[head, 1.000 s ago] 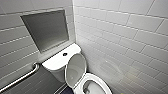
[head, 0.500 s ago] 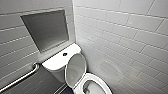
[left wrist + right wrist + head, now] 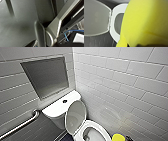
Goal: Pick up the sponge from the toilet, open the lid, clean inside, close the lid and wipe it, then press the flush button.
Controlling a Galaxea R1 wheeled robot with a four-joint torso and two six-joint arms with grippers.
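On the far left a shiny grab bar (image 3: 22, 123) runs along the tiled wall, put there for people to hold on to. Above it a flat grey panel (image 3: 45, 77) sits in the wall.

Next comes the toilet (image 3: 62, 113). Its tank stands against the wall, and the small round flush button (image 3: 64, 101) is on the flat top, where it is easy to reach from above.

The lid (image 3: 75, 115) is up. It stands almost straight and leans back toward the tank, so its grey underside faces out and the bowl is open. That is how it has to be for cleaning inside. The white seat ring (image 3: 100, 128) lies flat around the hole.

Just to the right of the bowl, low down, is the sponge (image 3: 118, 137). It is bright yellow and is not lying on the toilet. It hangs in the air beside the seat. The right hand (image 3: 128, 138) is the dark bit touching it, so I think that hand is clamped on the sponge, though I cannot see the fingers. Seen from the wrist, the sponge is big and close, with the open bowl past it. It looks ready to go in and scrub.

White tiles (image 3: 130, 84) cover the wall on the right.
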